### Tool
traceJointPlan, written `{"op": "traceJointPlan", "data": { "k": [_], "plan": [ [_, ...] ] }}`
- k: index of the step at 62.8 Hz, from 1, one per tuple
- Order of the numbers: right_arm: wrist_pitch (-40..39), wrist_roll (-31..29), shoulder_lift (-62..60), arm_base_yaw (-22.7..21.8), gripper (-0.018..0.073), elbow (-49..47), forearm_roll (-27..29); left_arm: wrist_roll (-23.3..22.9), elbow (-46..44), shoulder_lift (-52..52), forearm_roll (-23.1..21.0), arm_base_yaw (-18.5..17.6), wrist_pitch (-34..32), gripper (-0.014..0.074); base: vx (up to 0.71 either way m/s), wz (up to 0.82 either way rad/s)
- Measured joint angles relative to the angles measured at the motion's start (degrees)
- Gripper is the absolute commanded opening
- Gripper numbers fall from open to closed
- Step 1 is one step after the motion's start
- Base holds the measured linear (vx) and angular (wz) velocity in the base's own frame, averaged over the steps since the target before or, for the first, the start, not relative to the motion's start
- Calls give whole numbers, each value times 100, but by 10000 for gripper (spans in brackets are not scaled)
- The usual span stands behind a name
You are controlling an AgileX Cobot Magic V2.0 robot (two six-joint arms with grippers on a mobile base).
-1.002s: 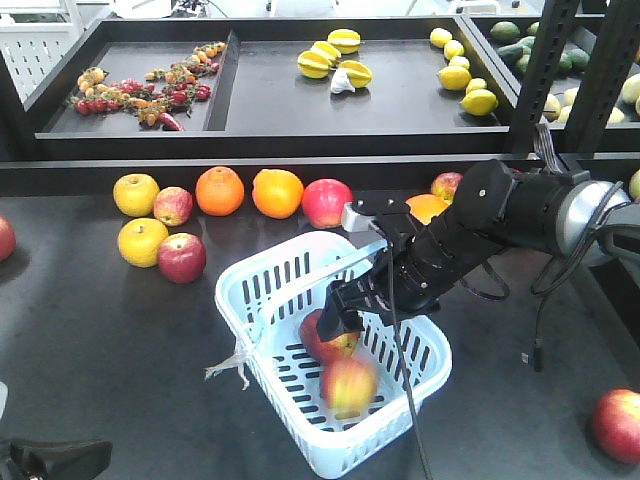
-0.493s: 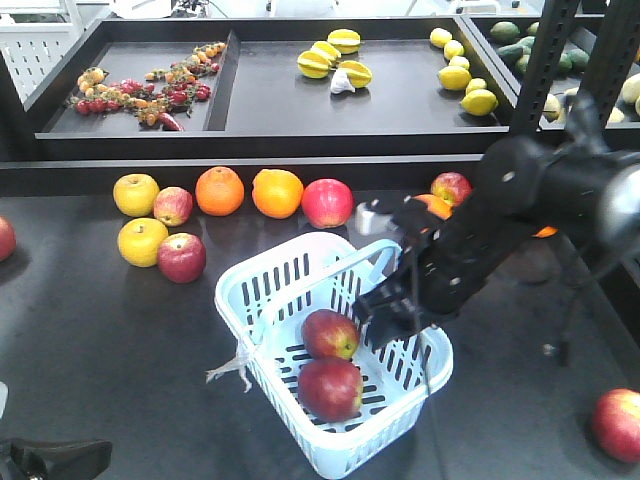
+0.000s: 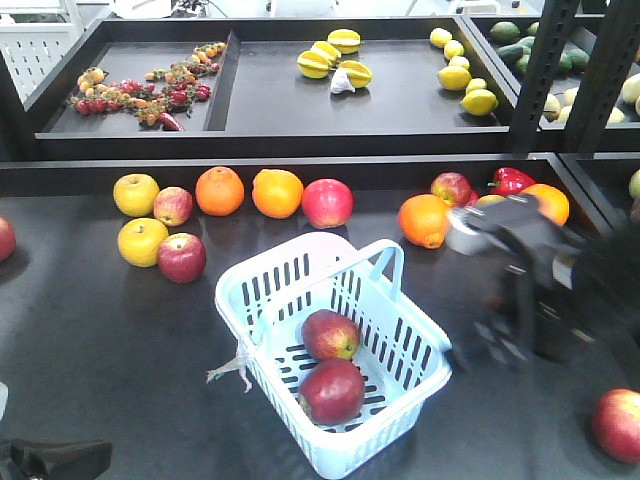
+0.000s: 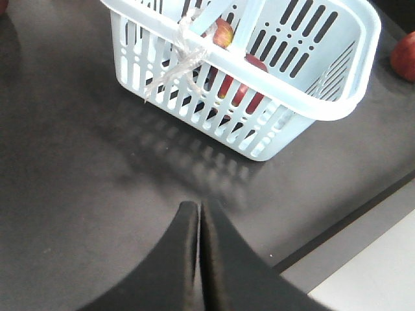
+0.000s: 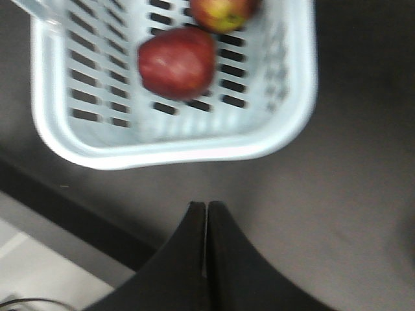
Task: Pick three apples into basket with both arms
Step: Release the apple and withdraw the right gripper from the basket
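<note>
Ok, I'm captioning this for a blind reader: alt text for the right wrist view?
A pale blue slotted basket on a dark table holds two red apples, seen blurred from above. The right gripper shows shut and empty at the bottom edge.

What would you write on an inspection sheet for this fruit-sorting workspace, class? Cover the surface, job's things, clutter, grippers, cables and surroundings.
Surface: dark table, no spills seen.
Job's things: pale blue basket holds two red apples; more red apples lie loose, one near the yellow ones, one at the far right.
Clutter: oranges, yellow apples, a red pepper.
Grippers: left gripper fingers together, holding nothing, low beside the basket; right gripper fingers together, holding nothing, outside the basket; right arm blurred.
Cables: a dark cable at the bottom left corner of the right wrist view.
Surroundings: black shelf trays behind with lemons and small fruit.
</note>
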Motion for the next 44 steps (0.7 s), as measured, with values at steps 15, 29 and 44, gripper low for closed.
{"op": "traceJointPlan", "data": {
  "k": [15,29,44],
  "plan": [
    [183,2101,-872,-22,-5,450,-2431,0,0,0,0,0,7,-6,0,0],
    [197,2260,-881,-1225,38,456,-2708,0,0,0,0,0,7,-6,0,0],
    [45,17,-285,-3662,265,456,-474,0,0,0,-4,0,8,-6,0,0]
  ]
}}
